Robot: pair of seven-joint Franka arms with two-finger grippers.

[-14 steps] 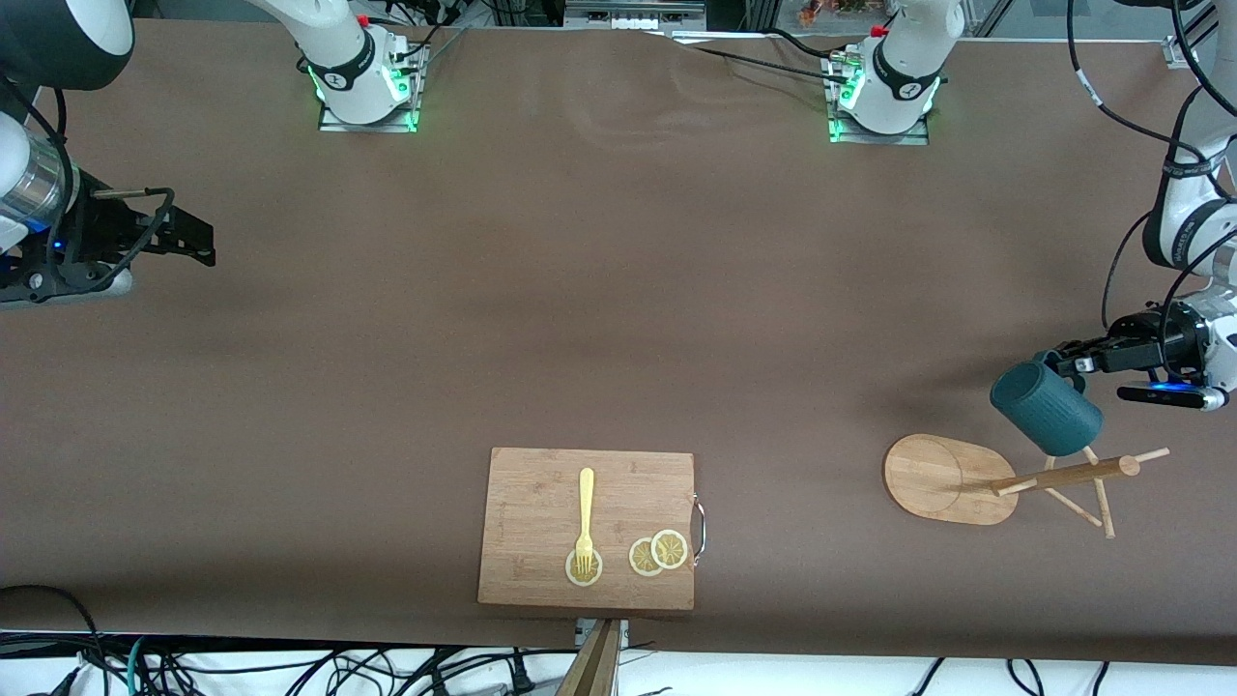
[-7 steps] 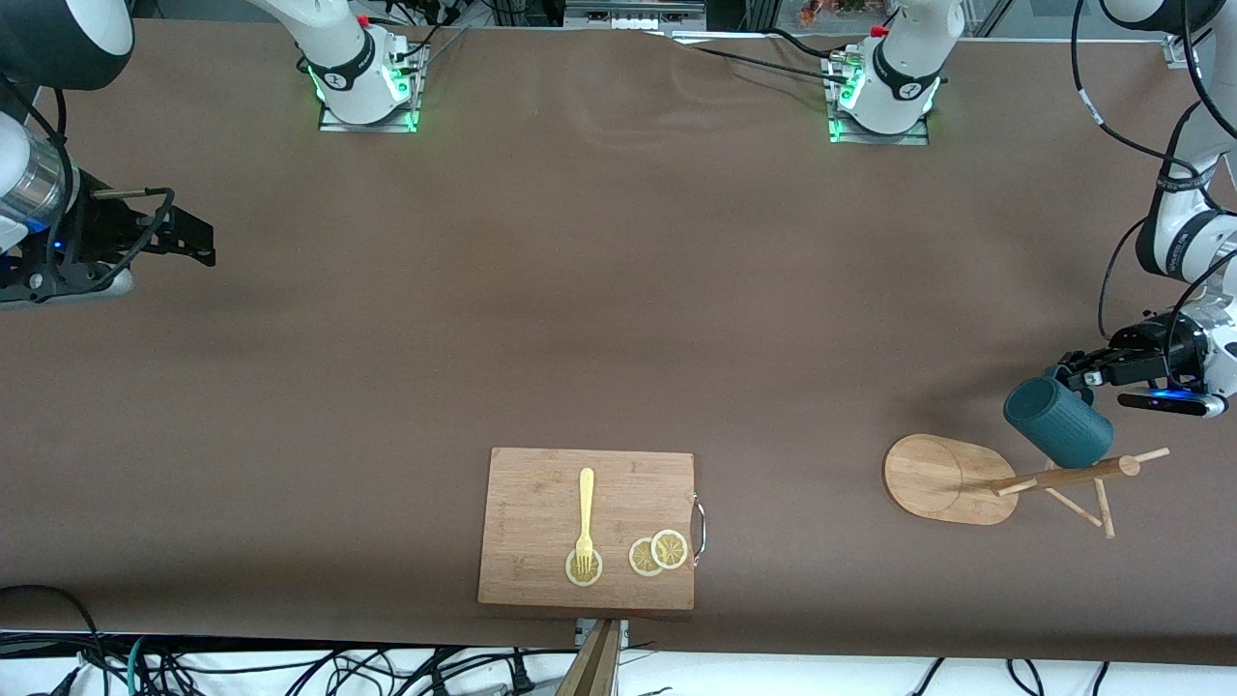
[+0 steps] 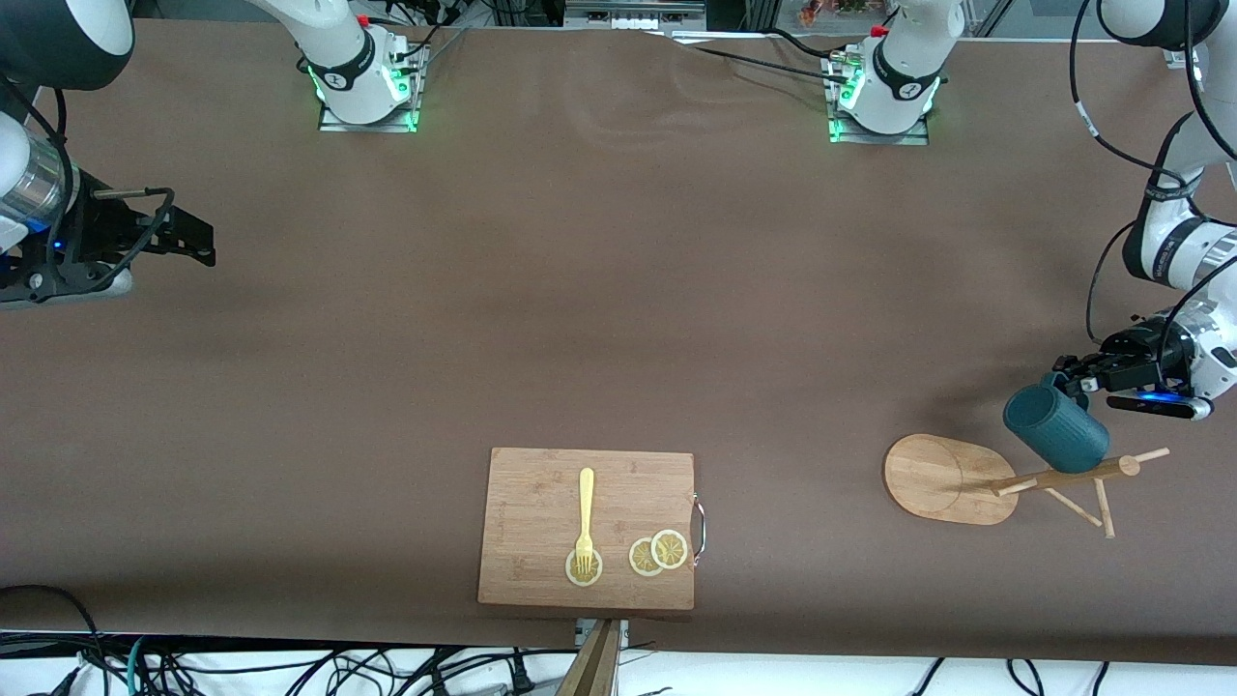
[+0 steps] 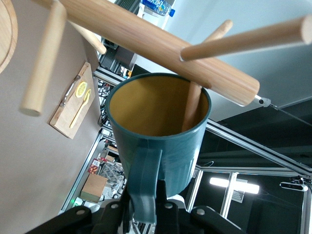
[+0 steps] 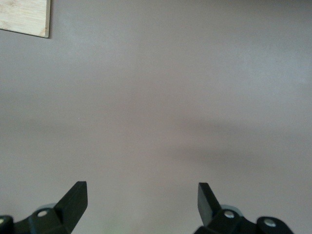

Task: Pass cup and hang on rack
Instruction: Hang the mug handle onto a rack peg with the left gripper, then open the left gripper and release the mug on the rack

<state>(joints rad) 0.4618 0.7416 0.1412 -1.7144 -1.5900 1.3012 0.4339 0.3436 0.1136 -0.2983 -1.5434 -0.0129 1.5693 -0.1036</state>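
The dark teal cup [image 3: 1055, 428] hangs in the air over the top of the wooden rack [image 3: 1063, 476], near the left arm's end of the table. My left gripper [image 3: 1073, 372] is shut on the cup's loop handle [image 4: 145, 185]. In the left wrist view the cup [image 4: 161, 141] shows its ochre inside, and one thin peg [image 4: 192, 105] reaches into its mouth. The rack's pole [image 4: 161, 48] crosses just over the rim. The rack's oval base [image 3: 933, 478] lies flat on the table. My right gripper [image 3: 198, 242] is open and empty, waiting over bare table [image 5: 141, 200].
A rectangular wooden cutting board [image 3: 541, 483] with a metal handle lies near the table's front edge, carrying a yellow fork [image 3: 585, 517] and lemon slices [image 3: 659, 551]. Its corner shows in the right wrist view [image 5: 24, 17]. Brown table cover [image 3: 618, 319] spreads between the arms.
My left gripper has carried the cup down and a little toward the left arm's end, closer onto the rack's pegs. The right arm has not moved.
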